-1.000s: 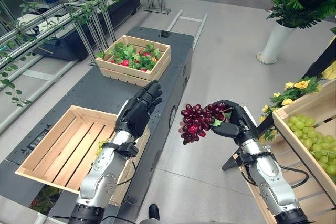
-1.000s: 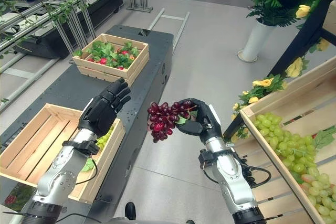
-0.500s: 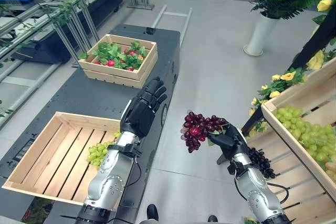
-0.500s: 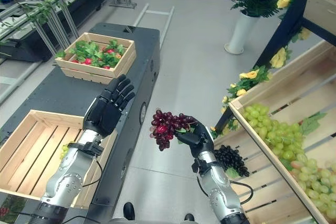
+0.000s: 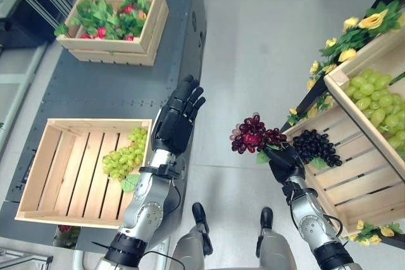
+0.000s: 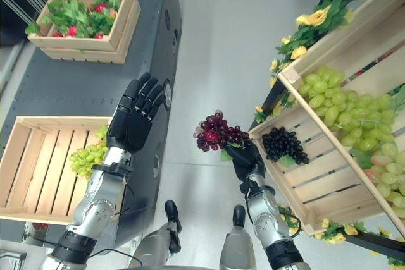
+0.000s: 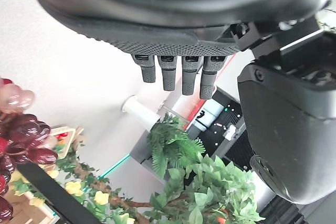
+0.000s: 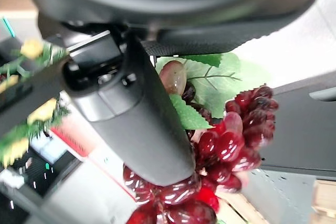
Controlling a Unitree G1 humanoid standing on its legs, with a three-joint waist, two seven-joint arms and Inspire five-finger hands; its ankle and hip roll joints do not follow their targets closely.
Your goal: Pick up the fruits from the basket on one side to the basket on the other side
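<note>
- Left eye view: the red grape bunch [image 5: 254, 136] is held up over the floor, between the dark platform [image 5: 95, 86] and the slanted wooden crates on the robot's right.
- The right hand [image 5: 283, 159] has its fingers and thumb clenched around the bunch's stem and leaf.
- Just beside that hand, a black grape bunch [image 5: 315, 146] lies in the lower slanted crate [image 5: 354, 184]; green grapes [image 5: 374, 99] fill the crate above it.
- The left hand [image 5: 175, 124] is raised with fingers straight and spread, holding nothing.
- On the platform, a green grape bunch [image 5: 124, 155] lies in the near slatted crate [image 5: 47, 169]; a far crate [image 5: 114, 23] holds leaves and red fruit.
</note>
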